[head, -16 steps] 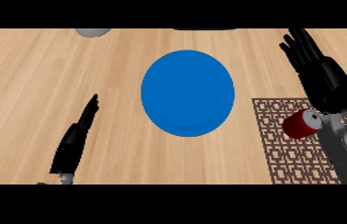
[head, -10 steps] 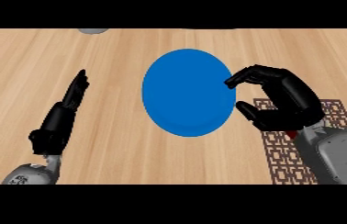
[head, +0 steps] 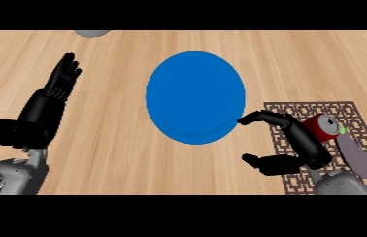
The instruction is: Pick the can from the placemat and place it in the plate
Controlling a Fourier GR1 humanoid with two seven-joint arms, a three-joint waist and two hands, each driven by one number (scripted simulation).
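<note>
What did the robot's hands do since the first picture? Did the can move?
The right hand came down the view, curled its fingers and now sits over the placemat just left of the can, not around it. The left hand slid farther up the counter, open. The can and the blue plate stayed put.

The blue plate (head: 195,97) lies at centre. At four o'clock the right hand (head: 307,146) curls its fingers over the patterned placemat (head: 344,110), with the red can (head: 319,126) against its back. The left hand (head: 54,93) rests open at nine o'clock
</note>
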